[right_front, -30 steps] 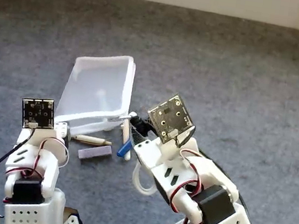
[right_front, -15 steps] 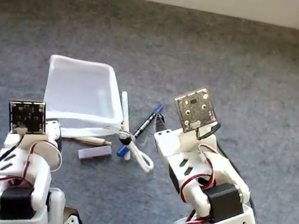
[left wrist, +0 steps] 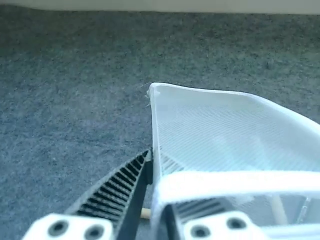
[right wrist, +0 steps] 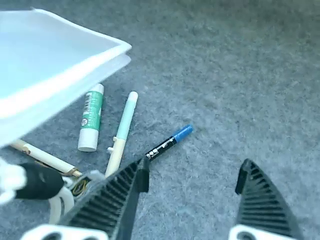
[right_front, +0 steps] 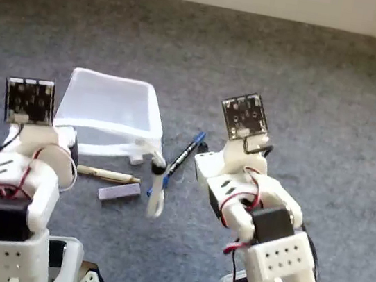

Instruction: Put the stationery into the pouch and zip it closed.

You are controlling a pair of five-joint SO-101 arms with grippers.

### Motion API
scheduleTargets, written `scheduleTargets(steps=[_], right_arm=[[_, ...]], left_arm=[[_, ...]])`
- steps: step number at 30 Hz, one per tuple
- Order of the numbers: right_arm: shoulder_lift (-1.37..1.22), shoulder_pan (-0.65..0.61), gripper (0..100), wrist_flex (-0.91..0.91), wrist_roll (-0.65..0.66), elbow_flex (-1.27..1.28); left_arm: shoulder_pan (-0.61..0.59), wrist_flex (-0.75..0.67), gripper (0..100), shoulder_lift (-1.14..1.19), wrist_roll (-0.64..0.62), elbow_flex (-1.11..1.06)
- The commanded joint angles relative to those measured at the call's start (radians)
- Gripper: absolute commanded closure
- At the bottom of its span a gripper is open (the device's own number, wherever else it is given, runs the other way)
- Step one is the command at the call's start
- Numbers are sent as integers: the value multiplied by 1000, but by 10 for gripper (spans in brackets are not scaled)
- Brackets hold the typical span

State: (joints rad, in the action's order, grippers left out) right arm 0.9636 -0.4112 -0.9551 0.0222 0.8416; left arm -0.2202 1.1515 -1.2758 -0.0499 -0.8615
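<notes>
Status: left gripper (left wrist: 152, 165) is pinching the pouch (left wrist: 225, 130); right gripper (right wrist: 192, 175) is hanging open above loose stationery.
High view: the white mesh pouch (right_front: 112, 109) is held up off the grey carpet (right_front: 308, 81) to the right of the left gripper, its near rim caught between that gripper's closed fingers; the right fingers are standing spread, holding nothing. A blue pen (right_front: 185, 153) is lying at the pouch's 4 o'clock, a pencil (right_front: 106, 174) and a lilac block (right_front: 119, 192) at its 6 o'clock, and a white cord (right_front: 157, 191) at its 5 o'clock. Right wrist view: a glue stick (right wrist: 91, 117) and a white pen (right wrist: 122, 127) are lying side by side just beside the pouch rim, outside the pouch.
</notes>
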Motion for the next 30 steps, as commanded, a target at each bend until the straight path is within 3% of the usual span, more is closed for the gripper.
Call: scheduleTargets(steps=[1,9,13,18,23,30], right_arm=[[-88,38,732,51,-35,-47],[-263,42,732,53,-37,-50],[-315,42,732,50,-104,-79],[-355,38,732,53,-233,-102],[-433,36,732,48,-270,-157],[-625,36,732,13,-382,-274]], left_arm=[[18,83,993,153,-55,254],[18,163,993,438,-157,541],[16,247,993,581,-218,633],[-70,261,993,627,-247,636],[-116,253,993,631,-249,570],[-117,103,993,627,-250,407]])
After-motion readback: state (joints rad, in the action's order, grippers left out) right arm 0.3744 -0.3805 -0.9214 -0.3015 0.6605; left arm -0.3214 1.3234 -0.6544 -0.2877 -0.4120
